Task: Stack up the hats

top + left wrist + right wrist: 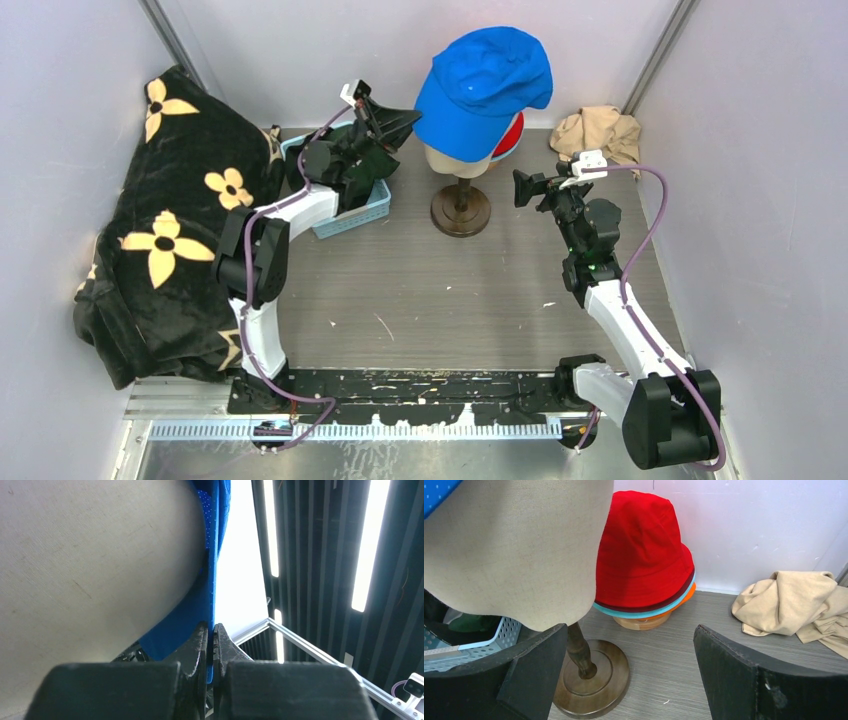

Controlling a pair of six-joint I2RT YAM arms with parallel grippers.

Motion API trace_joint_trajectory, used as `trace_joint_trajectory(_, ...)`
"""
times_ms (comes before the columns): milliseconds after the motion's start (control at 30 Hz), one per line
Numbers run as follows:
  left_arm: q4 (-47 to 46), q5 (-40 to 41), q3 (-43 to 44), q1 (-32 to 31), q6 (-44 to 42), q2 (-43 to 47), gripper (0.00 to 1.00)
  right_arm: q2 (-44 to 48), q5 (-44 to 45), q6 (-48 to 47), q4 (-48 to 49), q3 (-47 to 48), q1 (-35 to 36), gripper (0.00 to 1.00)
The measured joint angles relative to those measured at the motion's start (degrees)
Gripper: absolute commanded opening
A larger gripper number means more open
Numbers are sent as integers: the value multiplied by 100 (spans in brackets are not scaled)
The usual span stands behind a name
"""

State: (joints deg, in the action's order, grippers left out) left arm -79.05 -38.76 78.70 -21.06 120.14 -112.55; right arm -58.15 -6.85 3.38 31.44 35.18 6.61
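One grey table (420, 300) holds the scene, with a black flowered blanket (170, 230) heaped along its left side. At the back centre, a cream head form (455, 160) on a wooden stand (460, 210) wears the blue cap (485, 85). Just behind and to the right of it sits the pile of bucket hats (512, 135): the red hat (644, 550) is on top, with a teal rim (644, 614) and an orange rim (685, 596) showing below. A pale blue basket (355, 215) lies left of the stand, and a beige rag (598, 132) sits in the right rear corner.

The left gripper (405, 120) reaches in from the left, jaws pressed together on the cap's edge, pinching the blue fabric thin. The right gripper (522, 188) hangs right of the stand, jaws wide apart, holding nothing.

From the pinch, the pile lies across the head form, to the right and back. The cap probably has to come down onto the form, to be let go there. The right arm is nearer the pile.
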Motion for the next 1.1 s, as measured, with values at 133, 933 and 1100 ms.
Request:
trace_joint_trajectory(133,-2,-52,-212,11,-4,149,0,0,0,-4,-2,0,0,100)
trace_joint_trajectory(933,-127,-184,-1346,192,-2,457,0,155,24,-28,-44,0,0,100)
trace_joint_trajectory(1100,-142,-186,-1443,208,0,457,17,153,28,-31,-44,0,0,100)
